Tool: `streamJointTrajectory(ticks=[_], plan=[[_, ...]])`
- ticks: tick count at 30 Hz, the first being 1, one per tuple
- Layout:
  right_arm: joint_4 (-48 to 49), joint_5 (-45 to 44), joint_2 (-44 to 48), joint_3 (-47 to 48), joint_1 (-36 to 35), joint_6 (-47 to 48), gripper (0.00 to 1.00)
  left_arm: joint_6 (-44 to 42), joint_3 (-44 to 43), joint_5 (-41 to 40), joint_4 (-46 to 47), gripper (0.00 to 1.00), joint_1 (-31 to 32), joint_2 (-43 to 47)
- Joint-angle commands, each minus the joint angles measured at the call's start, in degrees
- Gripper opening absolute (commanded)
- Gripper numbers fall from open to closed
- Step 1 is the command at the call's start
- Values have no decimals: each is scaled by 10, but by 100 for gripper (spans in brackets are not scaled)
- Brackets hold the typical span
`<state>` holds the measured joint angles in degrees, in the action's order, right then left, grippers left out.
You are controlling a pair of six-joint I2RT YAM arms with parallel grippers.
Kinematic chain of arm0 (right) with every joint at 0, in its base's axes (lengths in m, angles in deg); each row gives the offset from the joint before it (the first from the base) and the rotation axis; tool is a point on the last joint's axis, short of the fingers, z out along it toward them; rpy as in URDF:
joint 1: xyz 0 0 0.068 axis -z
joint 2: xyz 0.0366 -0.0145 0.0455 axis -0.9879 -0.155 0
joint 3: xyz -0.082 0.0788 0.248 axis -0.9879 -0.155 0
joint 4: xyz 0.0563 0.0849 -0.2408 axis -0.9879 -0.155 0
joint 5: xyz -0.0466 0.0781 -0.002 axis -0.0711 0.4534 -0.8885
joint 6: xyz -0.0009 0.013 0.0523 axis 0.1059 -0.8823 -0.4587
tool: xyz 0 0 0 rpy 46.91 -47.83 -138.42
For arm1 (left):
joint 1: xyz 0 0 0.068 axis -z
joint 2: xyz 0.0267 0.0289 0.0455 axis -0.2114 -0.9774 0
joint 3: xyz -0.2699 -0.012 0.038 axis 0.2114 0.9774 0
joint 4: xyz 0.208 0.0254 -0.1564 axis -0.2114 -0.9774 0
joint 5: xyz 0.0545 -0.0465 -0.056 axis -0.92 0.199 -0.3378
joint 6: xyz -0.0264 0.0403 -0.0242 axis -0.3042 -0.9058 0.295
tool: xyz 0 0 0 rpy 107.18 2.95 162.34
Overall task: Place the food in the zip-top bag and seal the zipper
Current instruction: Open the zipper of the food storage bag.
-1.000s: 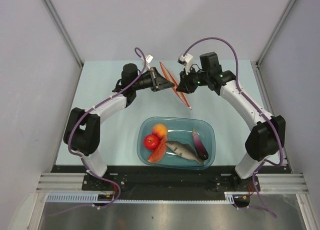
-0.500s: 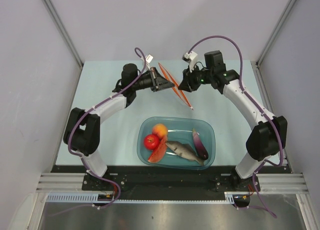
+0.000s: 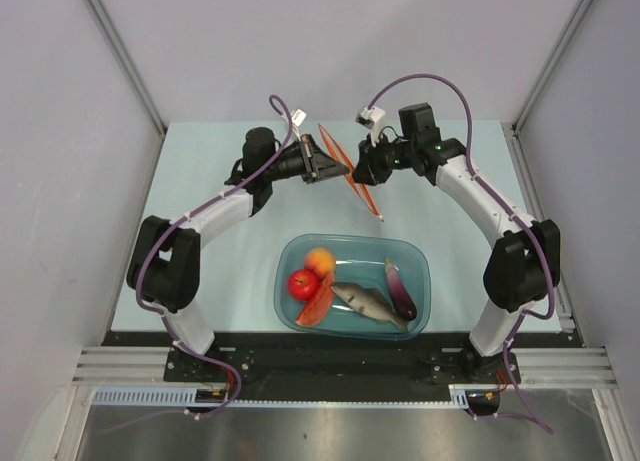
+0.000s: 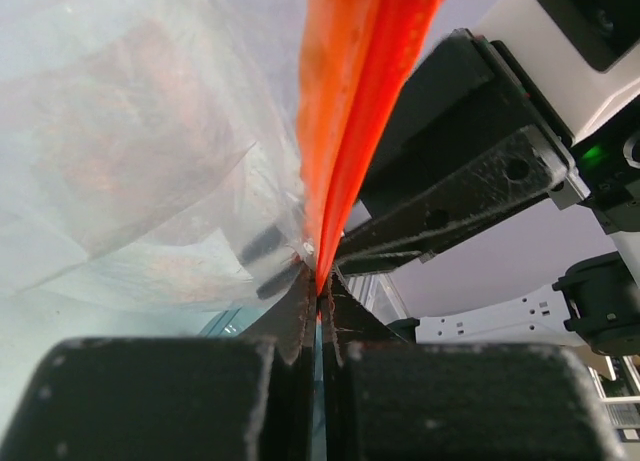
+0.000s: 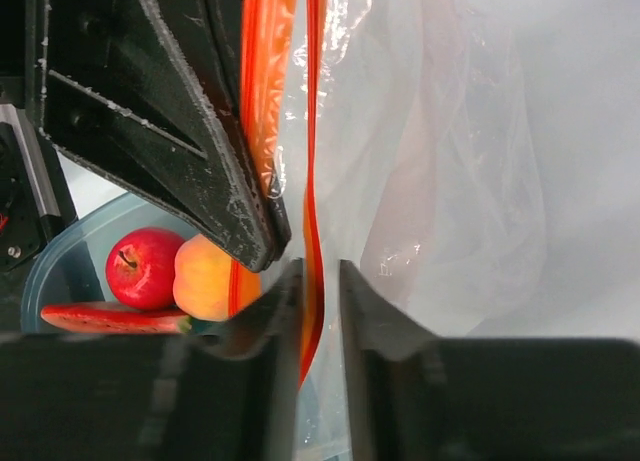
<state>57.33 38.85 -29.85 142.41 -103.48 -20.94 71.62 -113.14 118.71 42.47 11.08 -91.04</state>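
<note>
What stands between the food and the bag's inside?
Nothing covers the food in the tub. The zipper on the zip-top bag is barely parted, though: the left gripper pinches it and the fingers of the right gripper straddle one strip.

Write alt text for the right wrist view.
Right gripper, jaws slightly apart, straddles one lip of the zipper on the clear bag; left gripper pinches the other lip. Apple and orange fruit sit in the teal tub.

Your L gripper (image 3: 338,167) & R gripper (image 3: 362,173) meet nose-to-nose mid-table w/ the zip-top bag (image 3: 366,197) hung between: no passage there. Teal tub (image 3: 350,238) blocks centre front. No room to pass over table (image 3: 200,156) at far-left, far-right sides.
</note>
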Motion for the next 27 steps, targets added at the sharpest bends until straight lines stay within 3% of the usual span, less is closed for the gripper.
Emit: streamJointTrajectory(ticks=[1,2,5,7,8,11,16,19,22,23,26,27], plan=[[13,23,7,27,-5,-8,11,-6,0,10,13,0,4,40],[12,8,14,27,-5,-13,0,-9,0,10,7,0,4,40],[11,-45,34,23,6,-24,0,-60,-12,-14,-90,0,-2,54],[8,-82,50,18,13,-29,0,-139,-30,-74,-175,0,-4,68],[5,-113,58,16,24,-29,0,-169,-41,-101,-273,0,-4,71],[10,-169,94,-6,41,-37,0,-232,-60,-230,-396,0,-4,76],[9,-211,135,-19,83,-66,0,-270,-53,-409,-466,0,-3,76],[-6,-216,150,-18,95,-74,0,-289,-59,-459,-488,0,-3,62],[-24,-214,160,-26,97,-73,0,-308,-64,-431,-484,0,-3,54],[-31,-210,162,-29,96,-74,0,-313,-64,-375,-475,2,-2,52],[-47,-208,162,-41,87,-86,0,-330,-57,-243,-424,18,4,60],[-50,-206,164,-51,84,-89,0,-333,-39,-210,-405,29,5,77]])
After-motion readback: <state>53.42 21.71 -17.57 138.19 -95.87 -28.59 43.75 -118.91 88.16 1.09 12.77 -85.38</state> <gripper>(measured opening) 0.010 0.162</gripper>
